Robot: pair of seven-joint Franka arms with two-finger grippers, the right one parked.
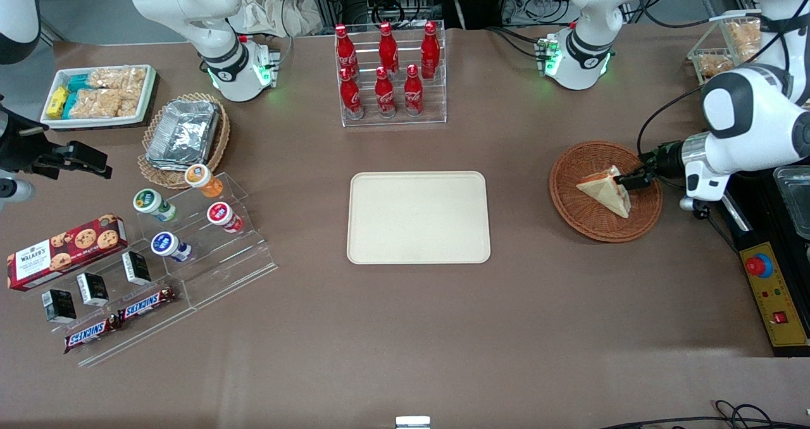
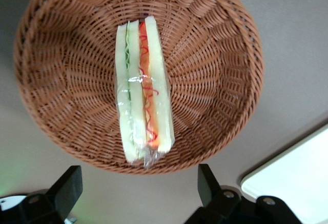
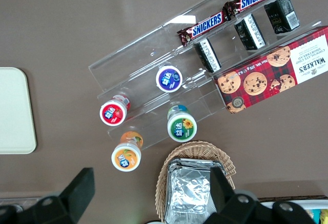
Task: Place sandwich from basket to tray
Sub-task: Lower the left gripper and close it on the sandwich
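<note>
The sandwich [image 1: 607,190], a pale bread wedge in clear wrap, lies in the reddish-brown wicker basket [image 1: 582,220] toward the working arm's end of the table. In the left wrist view its cut edge [image 2: 142,88] shows green and orange-red layers inside the basket [image 2: 215,70]. My left gripper [image 1: 631,179] hangs over the basket's rim beside the sandwich. It is open [image 2: 138,183], with its fingers [image 2: 207,180] wide apart and nothing between them. The cream-beige tray [image 1: 417,252] lies empty at the table's middle; its corner shows in the left wrist view [image 2: 292,178].
A clear rack of red cola bottles [image 1: 389,74] stands farther from the front camera than the tray. A tan basket of foil containers [image 1: 183,135], a snack tray [image 1: 101,97], yogurt cups [image 1: 218,217] and a cookie box [image 1: 66,252] lie toward the parked arm's end. A yellow control box [image 1: 772,290] sits at the working arm's end.
</note>
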